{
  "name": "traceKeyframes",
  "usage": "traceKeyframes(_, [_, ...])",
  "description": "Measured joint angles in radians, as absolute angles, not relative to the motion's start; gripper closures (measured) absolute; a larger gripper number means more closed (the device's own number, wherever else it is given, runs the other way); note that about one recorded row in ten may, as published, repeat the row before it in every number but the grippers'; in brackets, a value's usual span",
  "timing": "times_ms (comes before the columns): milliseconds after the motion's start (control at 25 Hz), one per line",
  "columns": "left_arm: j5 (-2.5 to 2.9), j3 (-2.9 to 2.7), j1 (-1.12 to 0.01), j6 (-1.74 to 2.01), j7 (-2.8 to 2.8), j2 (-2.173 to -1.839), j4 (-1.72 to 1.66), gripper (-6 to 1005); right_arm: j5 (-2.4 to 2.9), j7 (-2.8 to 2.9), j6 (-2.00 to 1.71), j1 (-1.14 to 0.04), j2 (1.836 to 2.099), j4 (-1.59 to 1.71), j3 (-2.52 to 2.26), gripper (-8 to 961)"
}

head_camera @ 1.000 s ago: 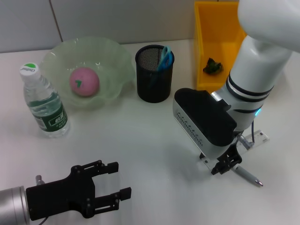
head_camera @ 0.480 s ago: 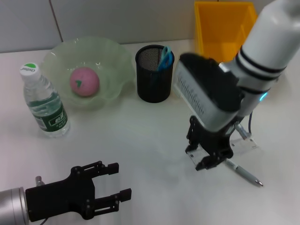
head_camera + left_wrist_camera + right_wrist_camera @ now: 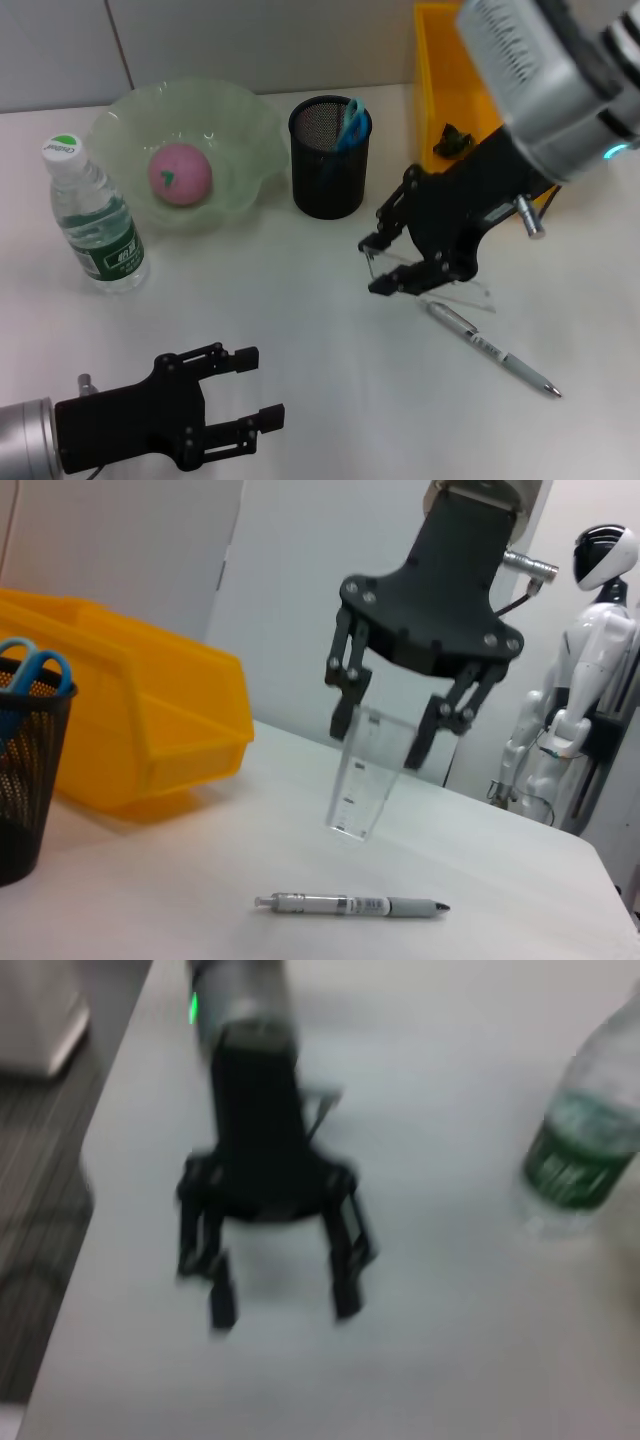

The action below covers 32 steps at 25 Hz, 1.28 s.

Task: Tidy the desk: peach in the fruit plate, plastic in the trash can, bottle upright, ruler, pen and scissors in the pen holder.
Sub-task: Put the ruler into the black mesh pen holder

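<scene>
Right pincer [image 3: 400,262] is clamped on the ruler [image 3: 366,772], hanging clear of the counter [image 3: 300,300] so it can drop endwise into the pen holder [image 3: 328,157] at its 11 o'clock. Pen [image 3: 492,349] lies at its 4 o'clock. Left pincer [image 3: 238,392] idles, fingers apart.

My right wrist view is smeared by blur: my left gripper [image 3: 272,1305] shows only as a dark shape, and the bottle [image 3: 588,1140] is cut off at the right edge, its label unreadable. In the head view my left arm runs off the near left corner, and the trash can [image 3: 440,110] is cropped at the far edge, partly behind my right arm. The ruler [image 3: 366,778] markings are too fine to read.
</scene>
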<state>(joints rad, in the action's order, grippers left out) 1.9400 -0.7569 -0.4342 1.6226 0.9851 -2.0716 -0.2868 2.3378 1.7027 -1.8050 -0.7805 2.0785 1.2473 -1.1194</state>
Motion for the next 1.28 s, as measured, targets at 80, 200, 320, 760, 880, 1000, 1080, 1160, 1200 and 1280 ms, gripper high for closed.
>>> traceKeyframes(80, [1.94,-0.759,-0.434,1.623,0.983,-2.072,-0.287,246,2.28,1.703,-1.8,-0.747,2.078,1.265,-1.078,577])
traceKeyframes(200, [1.94,-0.762,-0.434,1.626,0.979,-2.07,-0.288,246,2.187,1.703,-1.792,-0.708,2.078,1.274,-1.0,577])
traceKeyframes(320, [1.942,-0.762,-0.433,1.63,0.976,-2.069,-0.294,246,2.105,1.696,-1.782,-0.684,2.077,1.26,-0.929,576])
traceKeyframes(760, [1.941,-0.756,-0.434,1.638,0.983,-2.066,-0.296,246,1.826,1.688,-1.597,-0.653,2.077,1.152,-0.875,577])
traceKeyframes(880, [1.94,-0.756,-0.435,1.641,0.995,-2.066,-0.298,246,1.79,1.714,-1.539,-0.666,2.074,1.13,-0.874,577])
traceKeyframes(1000, [1.94,-0.755,-0.445,1.646,1.03,-2.066,-0.308,246,1.787,1.764,-1.477,-0.69,2.069,1.119,-0.874,576])
traceKeyframes(1080, [1.939,-0.755,-0.455,1.649,1.057,-2.066,-0.313,246,1.789,1.794,-1.446,-0.704,2.065,1.113,-0.874,576])
traceKeyframes(1160, [1.939,-0.755,-0.465,1.652,1.079,-2.065,-0.318,246,1.791,1.831,-1.411,-0.721,2.054,1.102,-0.875,576])
traceKeyframes(1200, [1.939,-0.755,-0.469,1.653,1.088,-2.065,-0.322,246,1.791,1.85,-1.394,-0.728,2.049,1.095,-0.877,576])
traceKeyframes(1280, [1.939,-0.755,-0.476,1.658,1.098,-2.066,-0.328,246,1.792,1.888,-1.36,-0.746,2.035,1.074,-0.881,576])
